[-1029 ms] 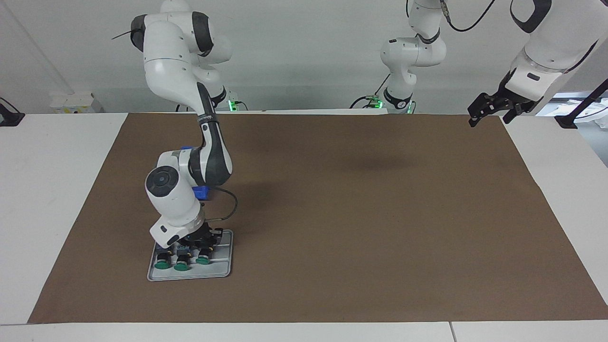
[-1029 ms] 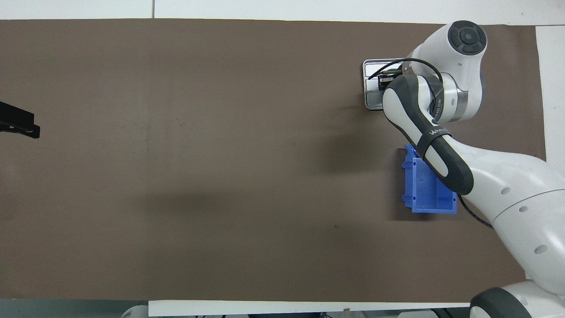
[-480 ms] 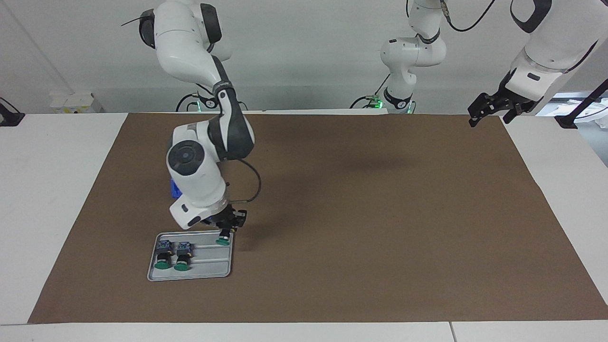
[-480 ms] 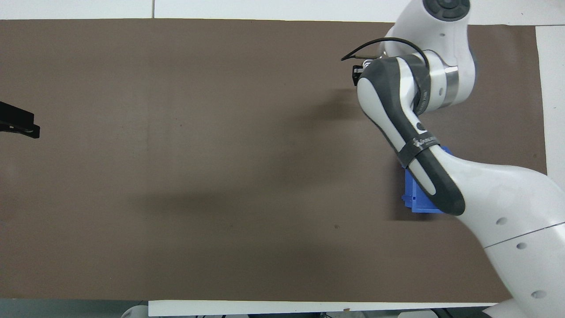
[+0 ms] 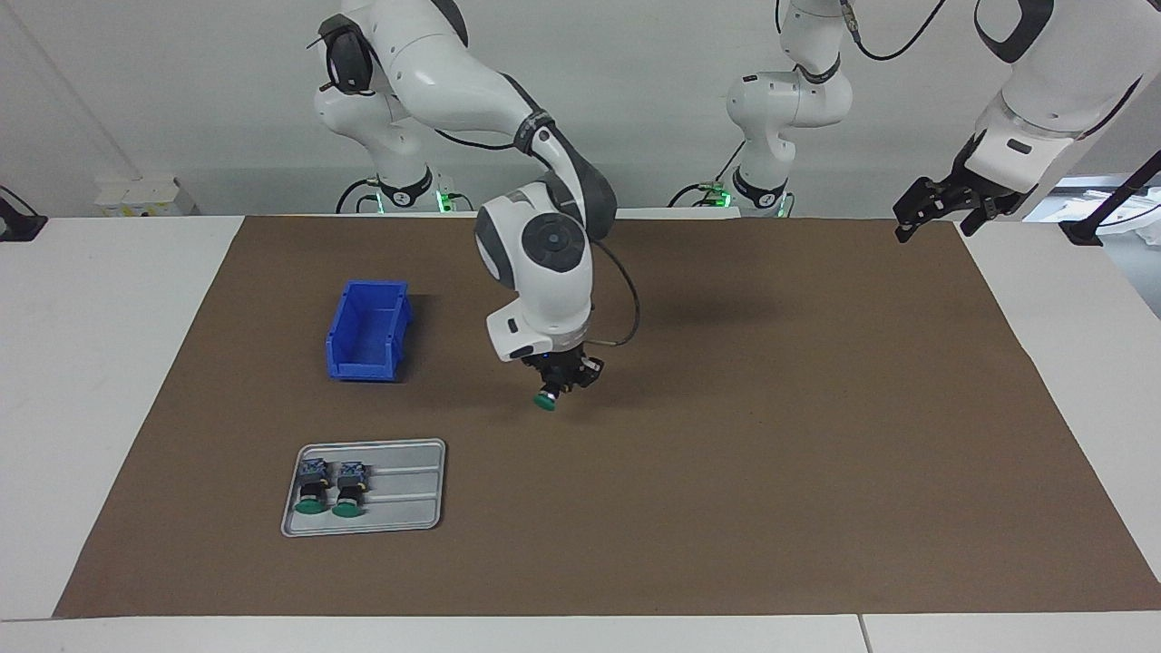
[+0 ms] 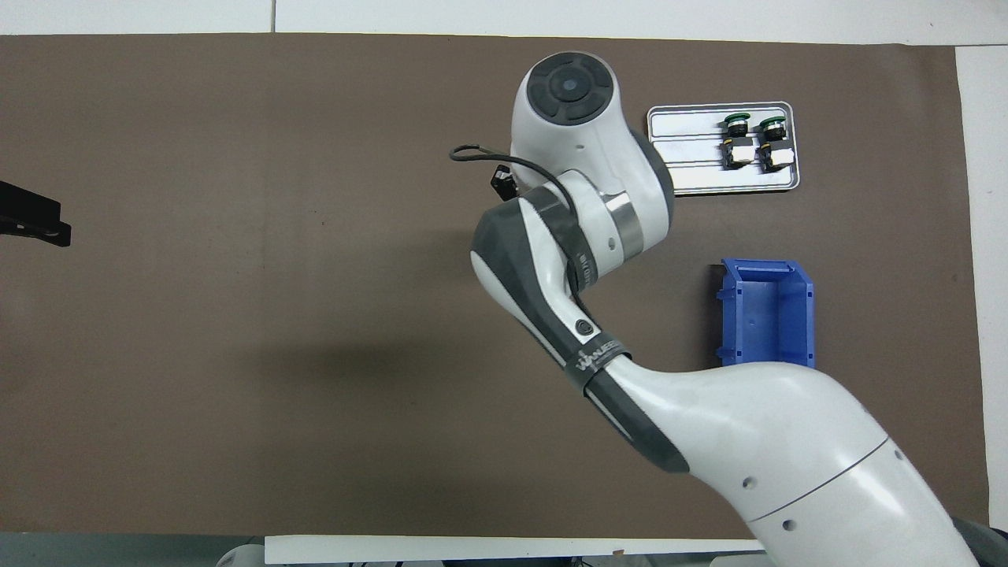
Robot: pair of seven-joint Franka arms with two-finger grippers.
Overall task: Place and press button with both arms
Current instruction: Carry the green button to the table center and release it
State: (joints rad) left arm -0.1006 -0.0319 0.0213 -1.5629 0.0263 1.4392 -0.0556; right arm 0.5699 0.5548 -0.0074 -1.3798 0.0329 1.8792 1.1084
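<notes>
Facing view first: the right arm's claw (image 5: 559, 379) hangs in the air a bit left of the frame's center, over the bare brown mat (image 5: 726, 435) that covers the worktop (image 5: 91, 363), and it's clamped on the button (image 5: 545, 399), green cap pointing down and clear of the mat. Lower left of the frame sits a grey tray (image 5: 408, 494) with the two other buttons (image 5: 329, 490) lying side by side at its left end, caps toward the bottom edge of the frame. Just above the tray in the frame, with a gap between them, there's an open blue bin (image 5: 367, 343). The left arm's claw (image 5: 939, 207) waits up in the upper right corner, raised above the mat's corner, and its fingers stand wide open. Overhead view: the right arm sweeps in from the lower right and its big wrist covers the held button completely, so only a bit of the right claw's black body (image 6: 501, 179) pokes out at center frame. The tray (image 6: 685, 153) is upper right, the two spare buttons (image 6: 754, 142) at its right end, and the blue bin (image 6: 768, 315) is right below it in the frame, partly tucked under the arm. A sliver of the left claw (image 6: 31, 220) shows at the left edge.
</notes>
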